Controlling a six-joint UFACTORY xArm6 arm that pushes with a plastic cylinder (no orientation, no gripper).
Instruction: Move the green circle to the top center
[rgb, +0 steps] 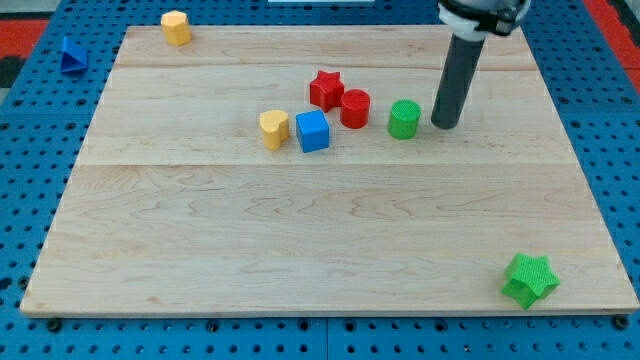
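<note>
— Standing upright near the counter's (200, 230) middle, the green circle (404, 119) is showing as a short matte cylinder, axis vertical?

— Yes. My tip (444, 125) is resting just to its right, apart; a plain dark rod, no jaws. The red cylinder (355, 108) and red star (325, 89) are sitting left, on pale planks.

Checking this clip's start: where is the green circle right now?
The green circle sits right of the board's centre, just right of the red cylinder, with my tip close on its right, apart.
</note>
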